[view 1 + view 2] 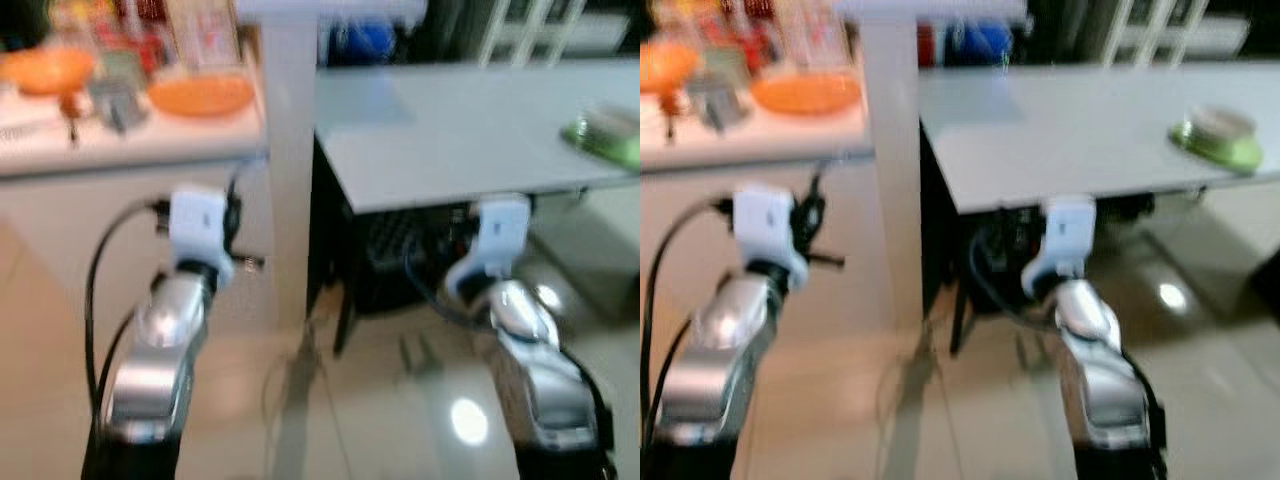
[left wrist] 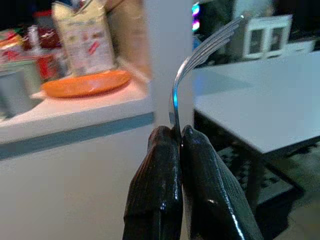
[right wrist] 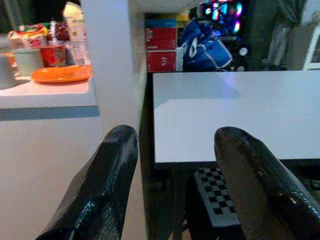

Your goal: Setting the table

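The left gripper point(image 2: 179, 137) is squeezed tight on a shiny silver fork point(image 2: 197, 55). The fork is thin and curved, and its prongs point up, in the air in front of the white counter point(image 2: 75, 107). The right gripper point(image 3: 175, 145) is wide apart and holds nothing, near the edge of the grey table point(image 3: 240, 107). A green plate point(image 1: 1218, 140) sits on that table.

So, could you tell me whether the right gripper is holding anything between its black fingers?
No, the right gripper is open, its two black fingers standing apart with the white table seen beyond them.
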